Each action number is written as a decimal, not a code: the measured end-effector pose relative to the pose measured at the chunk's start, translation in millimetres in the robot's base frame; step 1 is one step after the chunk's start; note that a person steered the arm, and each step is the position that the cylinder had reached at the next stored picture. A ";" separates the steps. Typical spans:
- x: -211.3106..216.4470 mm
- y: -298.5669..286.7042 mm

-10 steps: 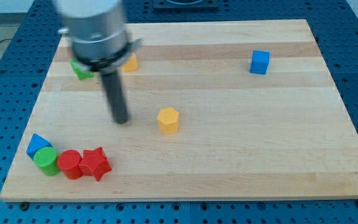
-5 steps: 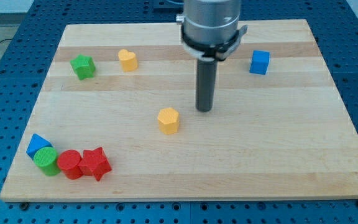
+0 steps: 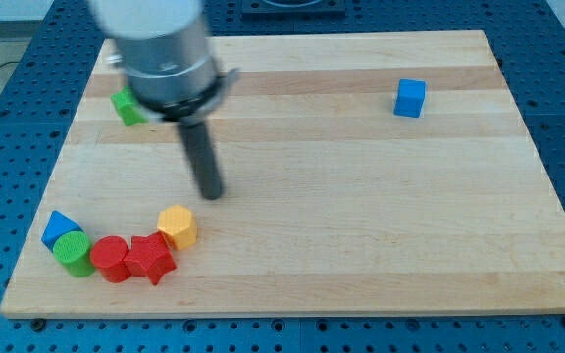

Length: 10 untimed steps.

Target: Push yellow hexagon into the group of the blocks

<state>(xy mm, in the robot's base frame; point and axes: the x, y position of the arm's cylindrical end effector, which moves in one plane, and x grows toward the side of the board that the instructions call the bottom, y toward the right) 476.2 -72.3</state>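
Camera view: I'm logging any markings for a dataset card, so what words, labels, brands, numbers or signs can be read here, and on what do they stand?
None: no readable text, number or sign shows anywhere.
Pale wooden board: bare grain only.
Yellow hexagon block, red star block, red cylinder block, green cylinder block, blue cube: plain faces.
Grey arm housing above my tip: blurred, no marking can be made out.

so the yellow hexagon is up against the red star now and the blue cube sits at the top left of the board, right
Not quite. The yellow hexagon does sit against the red star, but the camera view shows the blue cube at the board's top right, not top left.
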 end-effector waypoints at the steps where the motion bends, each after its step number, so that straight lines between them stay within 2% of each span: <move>1: 16.2 72.2; 2: 59.7 59.2; 3: 80.8 20.0; 5: 76.4 -40.9; 6: 71.7 -47.1; 8: 35.1 -30.8; 10: 48.4 -121.3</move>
